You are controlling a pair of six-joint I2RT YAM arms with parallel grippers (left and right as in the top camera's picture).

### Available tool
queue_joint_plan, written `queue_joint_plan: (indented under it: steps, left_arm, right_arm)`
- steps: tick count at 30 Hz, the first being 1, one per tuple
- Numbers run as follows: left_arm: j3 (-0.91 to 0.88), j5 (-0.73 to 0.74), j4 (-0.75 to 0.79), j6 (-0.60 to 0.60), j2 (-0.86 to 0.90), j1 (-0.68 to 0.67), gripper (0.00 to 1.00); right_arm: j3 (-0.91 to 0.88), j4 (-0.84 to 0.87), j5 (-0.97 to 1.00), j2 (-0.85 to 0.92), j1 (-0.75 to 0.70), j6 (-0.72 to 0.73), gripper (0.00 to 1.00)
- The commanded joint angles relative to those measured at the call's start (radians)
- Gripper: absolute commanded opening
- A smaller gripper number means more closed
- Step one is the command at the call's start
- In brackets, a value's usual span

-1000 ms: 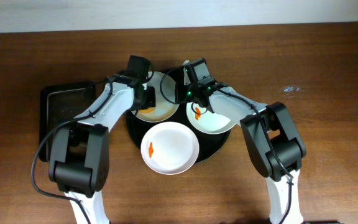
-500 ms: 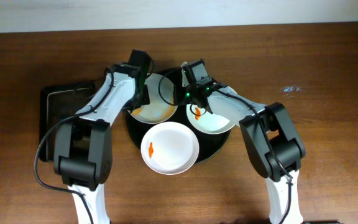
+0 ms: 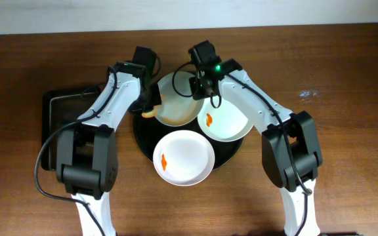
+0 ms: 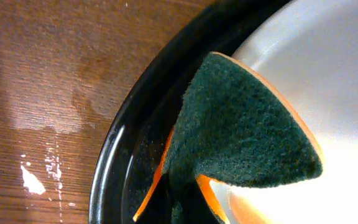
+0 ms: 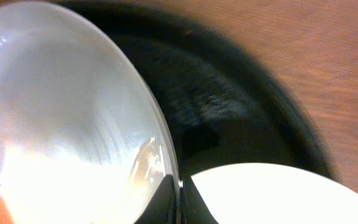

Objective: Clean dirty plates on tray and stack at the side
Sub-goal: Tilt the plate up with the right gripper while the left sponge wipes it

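I am inspecting from the overhead view first. The wooden table [image 3: 346, 59] carries a round black tray [image 3: 142, 139] at centre, and a black rectangular tray [image 3: 61, 118] sits well to its left, which I judge to be a possible stacking place, though I cannot confirm it.

Three white plates lie on the round tray. The rear plate [image 3: 176, 98] is the one in hand. The right gripper [image 3: 202, 88] is closed on its right rim, and the right wrist view shows that rim pinched between the fingers with the plate tilted up off the tray. I judge the tilt is there to present the plate's face to the other arm and keep it steady under scrubbing.

The right-hand plate [image 3: 228, 121] and the front plate [image 3: 184, 157] lie flat, neither of them held.

The left gripper [image 3: 151, 103] is clamped on a folded scouring sponge [image 4: 241, 124], green face outward and orange backing showing. The sponge sits at the rear plate's left edge, overlapping both plate and tray rim. I cannot tell if it presses on the plate.

An orange smear [image 3: 209, 120] marks the right-hand plate and an orange spot [image 3: 165, 160] marks the front one, so I judge both are uncleaned and the task is at an early stage
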Motion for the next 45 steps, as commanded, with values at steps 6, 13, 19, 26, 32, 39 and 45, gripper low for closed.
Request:
queue_joint_plan:
  steps: [6, 13, 19, 26, 32, 39, 45]
  left_arm:
    - [0.023, -0.008, 0.006, 0.018, 0.007, 0.013, 0.14]
    - [0.023, 0.042, 0.015, 0.058, 0.007, 0.013, 0.2]
    - [0.023, 0.044, 0.016, 0.063, 0.007, 0.014, 0.36]
    - [0.024, 0.045, -0.004, 0.067, 0.0, 0.052, 0.43]
    - [0.024, 0.045, -0.016, 0.086, -0.001, 0.066, 0.43]
    - [0.024, 0.045, -0.017, 0.089, -0.001, 0.066, 0.43]
    - [0.024, 0.045, -0.016, 0.089, -0.001, 0.066, 0.43]
  right_arm:
    - [0.193, -0.224, 0.192, -0.032, 0.001, -0.09, 0.04]
    - [0.284, -0.328, 0.474, -0.033, 0.077, -0.121, 0.04]
    - [0.293, -0.344, 0.764, -0.037, 0.208, -0.147, 0.04]
    - [0.293, -0.345, 0.885, -0.038, 0.26, -0.142, 0.04]
    - [0.294, -0.345, 0.954, -0.039, 0.274, -0.134, 0.04]
    - [0.294, -0.333, 0.954, -0.039, 0.28, -0.134, 0.04]
    - [0.294, -0.33, 0.949, -0.041, 0.279, -0.115, 0.04]
